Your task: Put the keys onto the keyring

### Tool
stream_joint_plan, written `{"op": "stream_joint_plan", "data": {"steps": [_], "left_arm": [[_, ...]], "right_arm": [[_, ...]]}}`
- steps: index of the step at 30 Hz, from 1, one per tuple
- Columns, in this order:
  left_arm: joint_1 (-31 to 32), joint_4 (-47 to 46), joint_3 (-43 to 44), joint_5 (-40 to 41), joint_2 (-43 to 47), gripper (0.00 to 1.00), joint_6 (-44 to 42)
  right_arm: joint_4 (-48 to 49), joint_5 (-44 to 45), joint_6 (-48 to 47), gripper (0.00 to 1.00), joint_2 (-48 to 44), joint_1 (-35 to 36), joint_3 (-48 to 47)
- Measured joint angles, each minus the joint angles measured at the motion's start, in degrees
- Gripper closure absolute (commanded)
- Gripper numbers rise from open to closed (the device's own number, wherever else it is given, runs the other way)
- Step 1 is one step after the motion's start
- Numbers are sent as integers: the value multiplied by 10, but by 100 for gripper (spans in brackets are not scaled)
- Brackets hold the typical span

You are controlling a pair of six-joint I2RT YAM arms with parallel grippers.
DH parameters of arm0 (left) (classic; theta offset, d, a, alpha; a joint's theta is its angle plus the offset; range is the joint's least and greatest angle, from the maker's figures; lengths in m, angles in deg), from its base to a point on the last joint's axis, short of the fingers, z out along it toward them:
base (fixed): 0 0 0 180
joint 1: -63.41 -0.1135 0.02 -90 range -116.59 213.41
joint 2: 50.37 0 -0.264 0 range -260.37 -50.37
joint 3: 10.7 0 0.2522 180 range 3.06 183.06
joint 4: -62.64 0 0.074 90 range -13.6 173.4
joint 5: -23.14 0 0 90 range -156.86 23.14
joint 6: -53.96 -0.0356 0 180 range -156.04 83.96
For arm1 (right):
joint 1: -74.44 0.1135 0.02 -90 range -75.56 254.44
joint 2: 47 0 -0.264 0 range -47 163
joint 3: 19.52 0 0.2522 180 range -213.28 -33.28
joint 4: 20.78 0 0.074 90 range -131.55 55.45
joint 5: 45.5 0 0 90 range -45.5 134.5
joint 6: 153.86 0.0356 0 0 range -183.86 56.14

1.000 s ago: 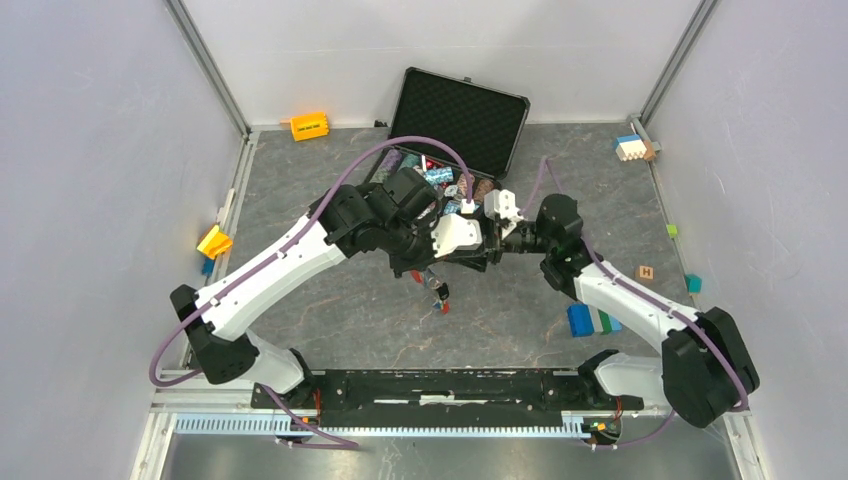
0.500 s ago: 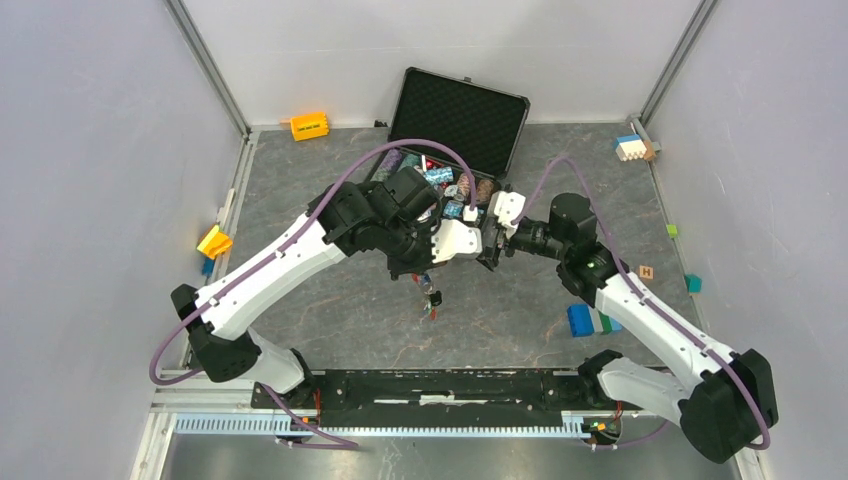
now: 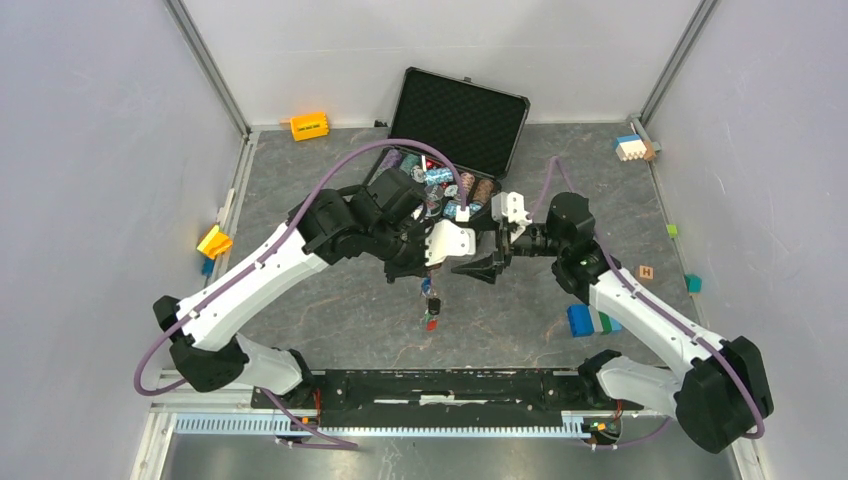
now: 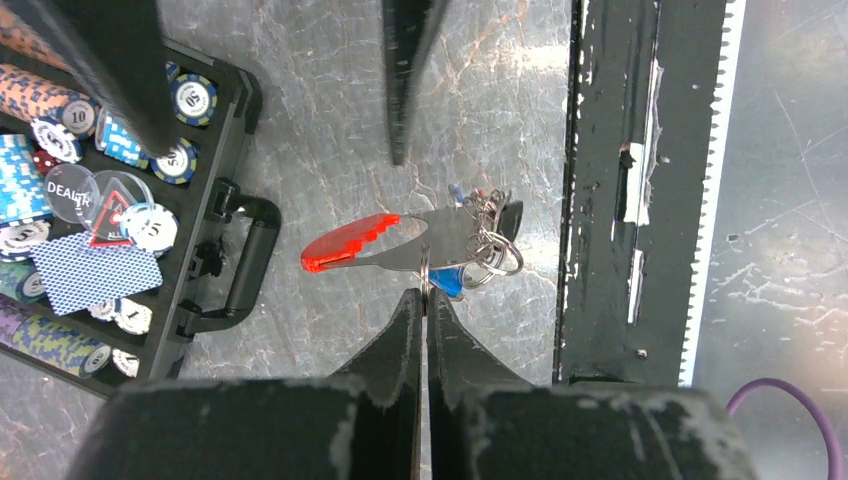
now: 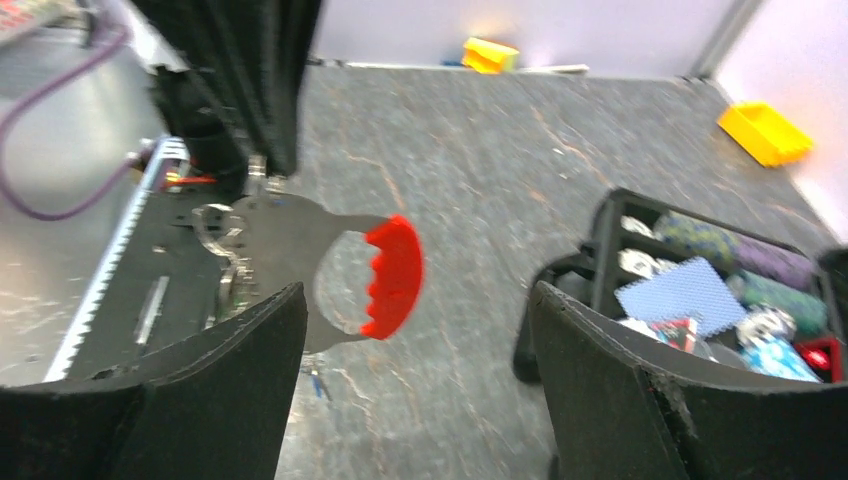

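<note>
The left fingers (image 4: 404, 335) pinch shut on the keyring (image 4: 425, 270), its red-tipped fob (image 4: 350, 250) hanging crosswise directly before the right fingers (image 5: 235, 370), which gape wide, empty, facing it close by.

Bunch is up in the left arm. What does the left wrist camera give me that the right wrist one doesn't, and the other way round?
Left wrist only: a blue-capped key in the bunch.
Right wrist only: the red-edged fob seen between the right gripper's fingers, plus a yellow bin by the far wall and another at the right.
Both: the pinch itself, with the left gripper shut on the thin ring of the keyring, the right gripper's open fingers, that fob, the open chip case and the grey table.
</note>
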Motion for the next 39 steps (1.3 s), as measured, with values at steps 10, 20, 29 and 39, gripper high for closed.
{"op": "stream_joint_plan", "data": {"steps": [10, 20, 29, 39], "left_arm": [[1, 6, 20, 12, -23, 98, 1], [21, 34, 69, 60, -71, 98, 23], [27, 42, 72, 66, -71, 98, 31], [30, 43, 72, 66, -71, 98, 35]], "right_arm": [[243, -92, 217, 44, 17, 10, 56], [397, -99, 345, 57, 76, 36, 62], [358, -91, 315, 68, 80, 38, 61], [317, -84, 286, 70, 80, 43, 61]]}}
